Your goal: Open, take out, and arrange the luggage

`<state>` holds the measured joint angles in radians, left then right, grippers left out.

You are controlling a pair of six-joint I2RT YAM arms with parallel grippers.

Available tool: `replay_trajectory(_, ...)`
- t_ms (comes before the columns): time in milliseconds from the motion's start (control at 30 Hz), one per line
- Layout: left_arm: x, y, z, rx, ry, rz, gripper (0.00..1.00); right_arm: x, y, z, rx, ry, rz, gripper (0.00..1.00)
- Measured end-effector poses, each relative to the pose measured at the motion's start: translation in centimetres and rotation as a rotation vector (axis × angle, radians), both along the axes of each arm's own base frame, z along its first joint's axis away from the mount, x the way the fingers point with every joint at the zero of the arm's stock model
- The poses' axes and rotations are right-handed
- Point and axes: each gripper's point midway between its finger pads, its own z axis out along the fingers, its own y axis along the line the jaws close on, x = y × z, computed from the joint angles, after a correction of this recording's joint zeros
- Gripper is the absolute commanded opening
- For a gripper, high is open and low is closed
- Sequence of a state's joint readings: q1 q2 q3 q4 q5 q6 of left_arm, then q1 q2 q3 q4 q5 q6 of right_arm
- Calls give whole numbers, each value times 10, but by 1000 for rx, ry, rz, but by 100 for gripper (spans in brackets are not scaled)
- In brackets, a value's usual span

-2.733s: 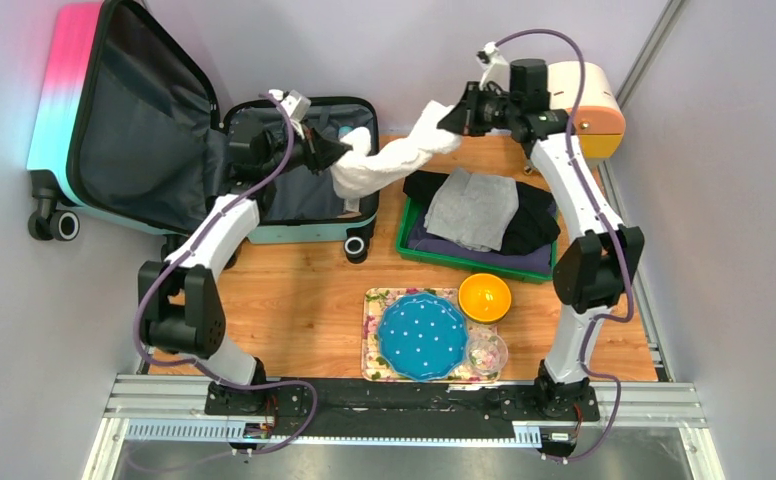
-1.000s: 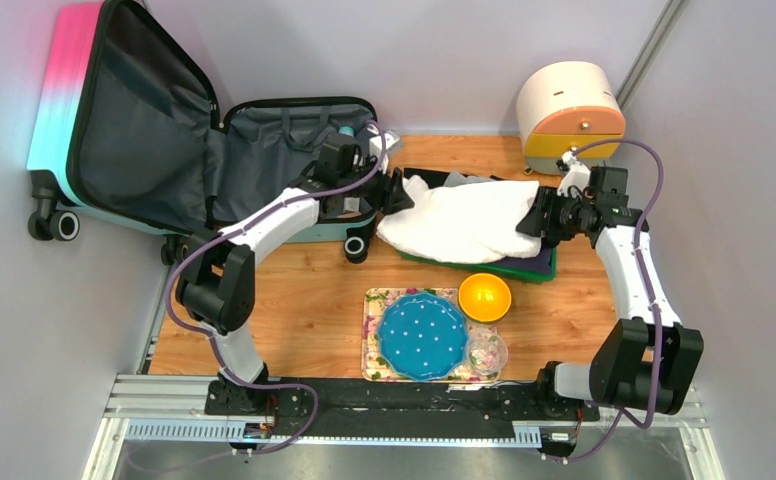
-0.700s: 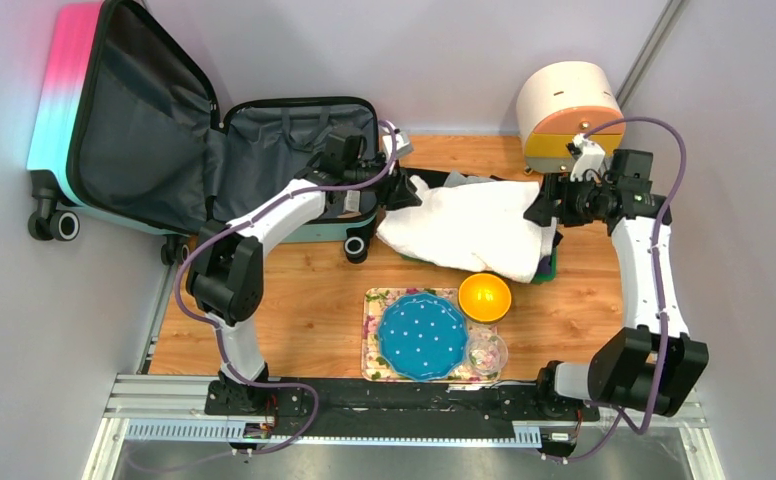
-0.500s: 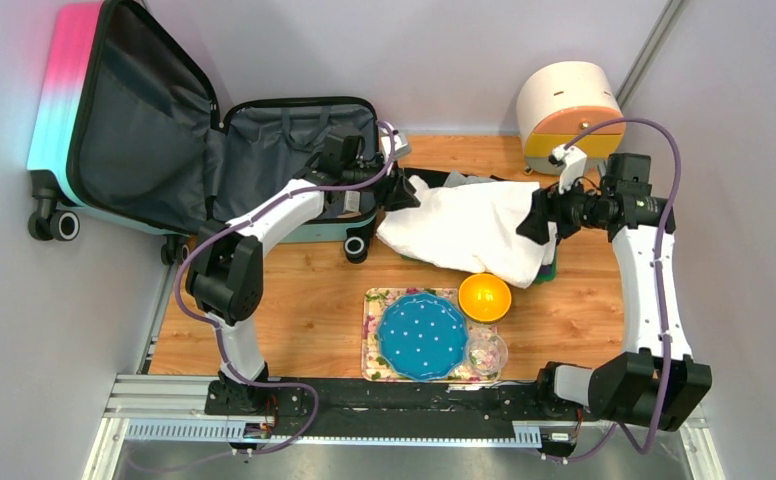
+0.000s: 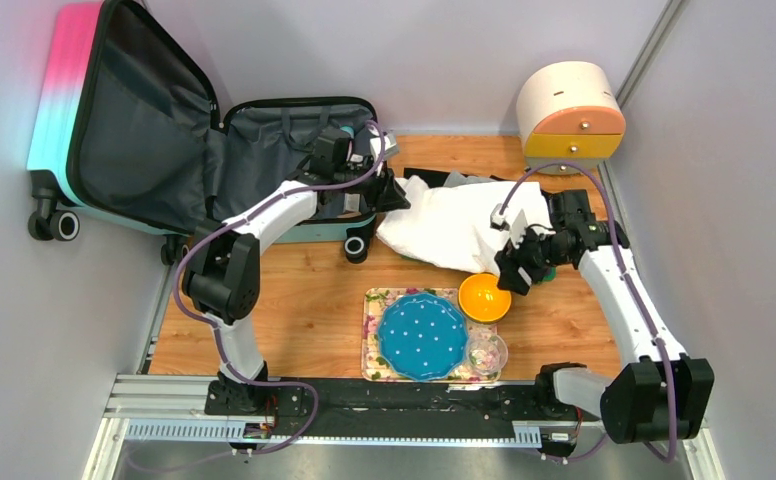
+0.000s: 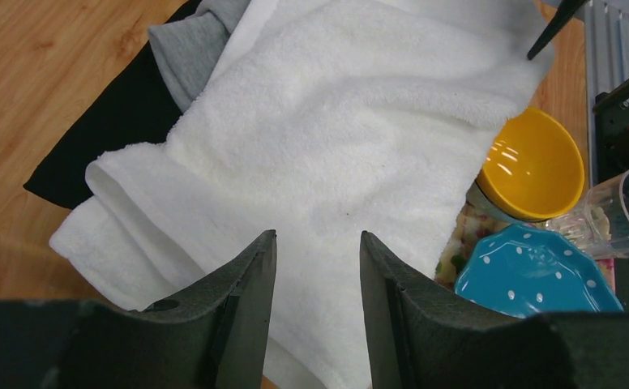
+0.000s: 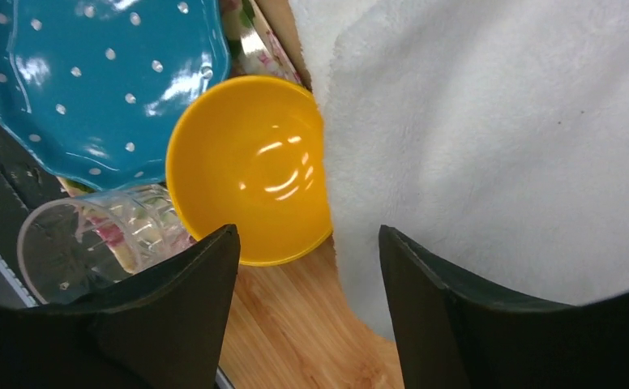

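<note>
Right of the luggage (image 5: 274,140), which lay open at the far-left corner of the table (image 5: 294,300) with its lid propped upright and its grey-lined base flat, long axis running front to back, a white towel (image 5: 459,225) was spread over black and grey clothes (image 6: 133,105). The left gripper (image 5: 398,196) hung just right of the luggage's base, over the towel's nearer end, jaws apart with nothing between them. The right gripper (image 7: 307,235) hovered well to the luggage's right, over the towel's front corner beside a yellow bowl (image 5: 484,297), jaws likewise apart and empty. By my judgement the left arm (image 5: 264,210) was far the nearer for any further reach into the luggage, which lay behind and to the left of its gripper. A blue plate (image 5: 422,335) and a glass cup (image 5: 487,352) sat well to the luggage's front-right, clear of that path. Whether anything remained in the base could not be told.
</note>
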<state>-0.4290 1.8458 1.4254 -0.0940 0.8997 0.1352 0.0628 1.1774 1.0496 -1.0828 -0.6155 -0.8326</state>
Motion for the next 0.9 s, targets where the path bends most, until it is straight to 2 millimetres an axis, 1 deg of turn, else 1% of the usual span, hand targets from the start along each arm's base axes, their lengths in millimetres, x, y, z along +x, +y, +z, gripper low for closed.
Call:
replay_trajectory(100,-3,1,-4,5,12,0,50,2,-7,-19,-63,-6,-7,70)
replay_trajectory(200,-5,2,-4,6,12,-1,50,11,-15,-33,-131,-41,-27,66)
replay_trajectory(267,-6,3,-2,6,11,-1,50,19,-19,-37,-167,-71,-47,55)
replay_trajectory(300,-7,3,0,4,7,-1,50,24,-22,-38,-186,-89,-58,48)
replay_trajectory(333,-7,3,2,3,4,-1,50,28,-24,-38,-200,-106,-67,31)
replay_trajectory(400,-8,4,5,2,1,-1,49,36,-26,-36,-224,-140,-78,13)
replay_trajectory(433,-9,4,6,1,0,-1,49,40,-27,-34,-233,-156,-91,0)
replay_trajectory(533,-10,4,5,2,2,-1,49,46,-31,-27,-251,-186,-112,0)
replay_trajectory(600,-11,5,3,5,8,-1,49,53,-32,-14,-256,-217,-126,0)
replay_trajectory(667,-11,5,2,7,12,-1,49,64,-33,4,-259,-265,-140,0)
replay_trajectory(700,-11,5,1,7,13,0,49,71,-33,14,-258,-292,-147,0)
replay_trajectory(733,-11,6,1,8,14,1,49,81,-33,29,-255,-327,-155,0)
replay_trajectory(833,-9,8,2,7,13,8,49,110,-32,62,-243,-404,-173,0)
replay_trajectory(900,-6,9,1,12,9,22,48,129,-34,74,-244,-433,-182,0)
